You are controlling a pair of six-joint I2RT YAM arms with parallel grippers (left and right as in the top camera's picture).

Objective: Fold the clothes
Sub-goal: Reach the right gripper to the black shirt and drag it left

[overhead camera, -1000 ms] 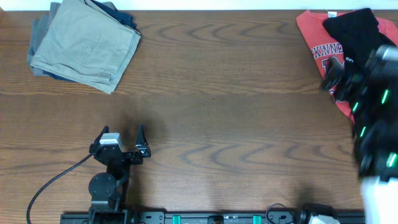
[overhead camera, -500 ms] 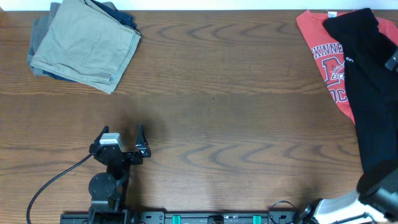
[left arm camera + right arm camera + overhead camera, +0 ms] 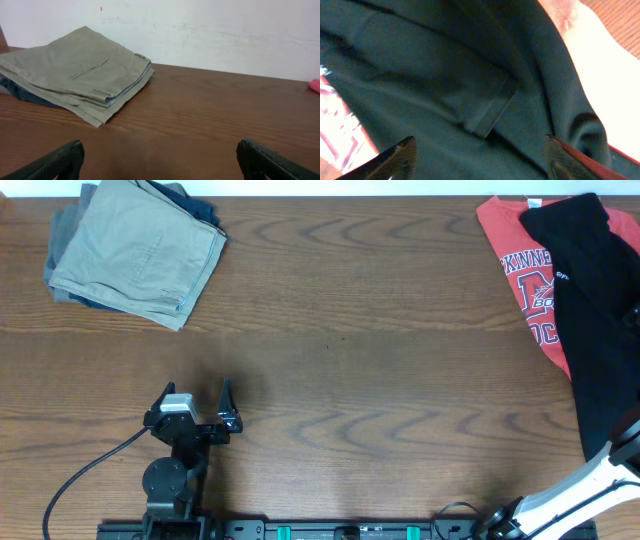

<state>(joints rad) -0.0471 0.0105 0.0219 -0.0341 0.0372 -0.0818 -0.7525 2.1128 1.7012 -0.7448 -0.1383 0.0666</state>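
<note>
The clothes, a black garment (image 3: 600,330), lie at the table's right edge, draped partly over a red T-shirt (image 3: 520,260). In the right wrist view the black fabric (image 3: 445,75) fills most of the frame, with a hemmed edge (image 3: 490,112) across the middle. My right gripper (image 3: 480,142) hovers close over it, open, one finger on each side of the cloth. Overhead, only the right arm's white link (image 3: 590,480) shows. My left gripper (image 3: 195,395) stands open at the lower left, far from the garment, with bare wood between its fingers (image 3: 60,160).
Folded khaki trousers (image 3: 135,250) lie on darker cloth at the back left, also seen ahead of the left gripper as the khaki stack (image 3: 85,70). A white wall (image 3: 225,30) bounds the table's far edge. A black cable (image 3: 80,480) trails from the left gripper.
The right arm has swung from above the pile out past the right edge of the overhead view, uncovering the black garment. The left arm has stayed still.
</note>
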